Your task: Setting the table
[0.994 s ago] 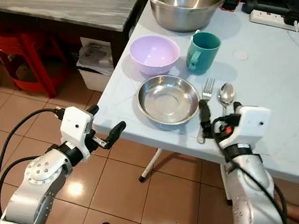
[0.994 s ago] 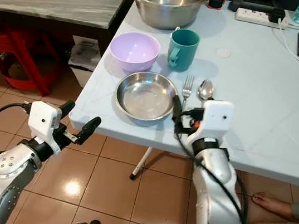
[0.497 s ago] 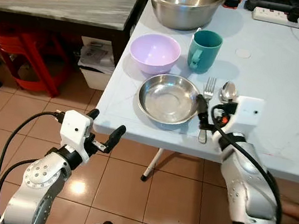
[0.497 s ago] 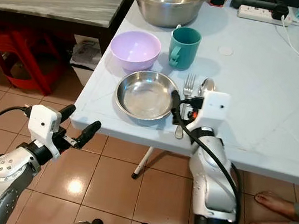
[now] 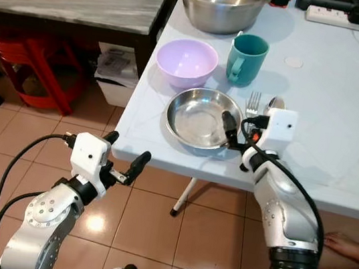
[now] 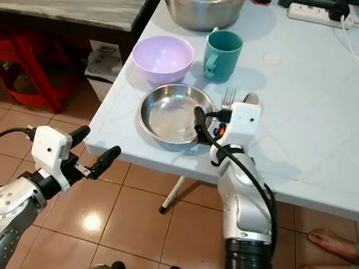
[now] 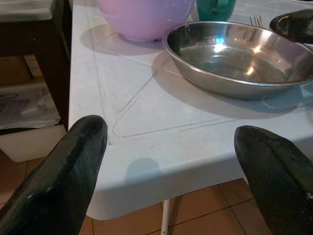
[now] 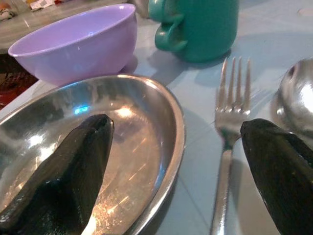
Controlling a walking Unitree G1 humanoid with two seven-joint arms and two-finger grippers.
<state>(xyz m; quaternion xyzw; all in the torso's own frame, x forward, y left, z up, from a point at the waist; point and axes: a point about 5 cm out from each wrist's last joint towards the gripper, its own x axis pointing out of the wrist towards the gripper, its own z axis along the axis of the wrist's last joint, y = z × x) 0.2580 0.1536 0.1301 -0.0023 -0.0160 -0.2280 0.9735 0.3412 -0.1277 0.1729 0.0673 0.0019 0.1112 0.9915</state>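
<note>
Head views: right pincer (image 5: 233, 126) has swung off the fork (image 5: 252, 103) toward the steel plate (image 5: 199, 116) over the last second. One finger now hangs over the plate's right rim, fingers spread wide, empty. My read: cutlery is placed, and the plate is next to be nudged or gripped. Plate sits near the tabletop's (image 5: 343, 125) front edge, towards its left corner. Purple bowl (image 5: 186, 62) and teal mug (image 5: 247, 50) stand just behind it; spoon (image 5: 276, 103) lies beside the fork.

Left wrist view: left pincer (image 7: 171, 171) is wide, holding nothing, off the tabletop's front-left corner, aimed at the plate. It has barely moved.

Right wrist view: the rim of the plate (image 8: 161, 147) sits between the two spread fingers. One fingertip (image 8: 73, 166) is over the dish, the other by the fork. Plate is shallow, shiny, empty, with a thin lip; it looks slippery.
</note>
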